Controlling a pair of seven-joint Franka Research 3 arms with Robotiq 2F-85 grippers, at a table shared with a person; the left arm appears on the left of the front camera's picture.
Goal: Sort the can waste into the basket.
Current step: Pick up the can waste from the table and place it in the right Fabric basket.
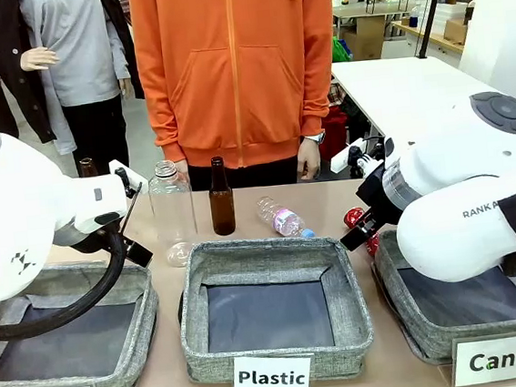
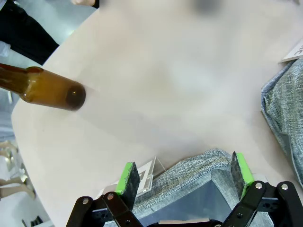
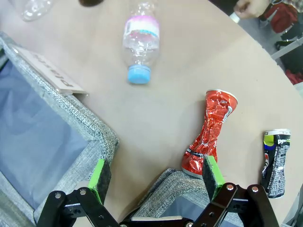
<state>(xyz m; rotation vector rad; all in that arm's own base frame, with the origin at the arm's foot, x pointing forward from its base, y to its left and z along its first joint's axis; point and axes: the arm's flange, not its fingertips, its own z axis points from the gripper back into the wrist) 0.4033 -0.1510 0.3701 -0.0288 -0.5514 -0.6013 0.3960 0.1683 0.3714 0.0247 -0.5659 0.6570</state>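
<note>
My right gripper, jaws wide and empty, hangs over the basket rim at frame bottom; the red can lies just ahead, lower right, lengthwise up-frame, the silver-black can farther right.

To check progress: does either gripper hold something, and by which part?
Nothing is held. The left gripper and right gripper are open; the red can lies on the table.

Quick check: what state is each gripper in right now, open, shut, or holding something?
Left gripper: open, holding nothing.
Right gripper: open, holding nothing; the crushed red can lies close by, not gripped.
</note>
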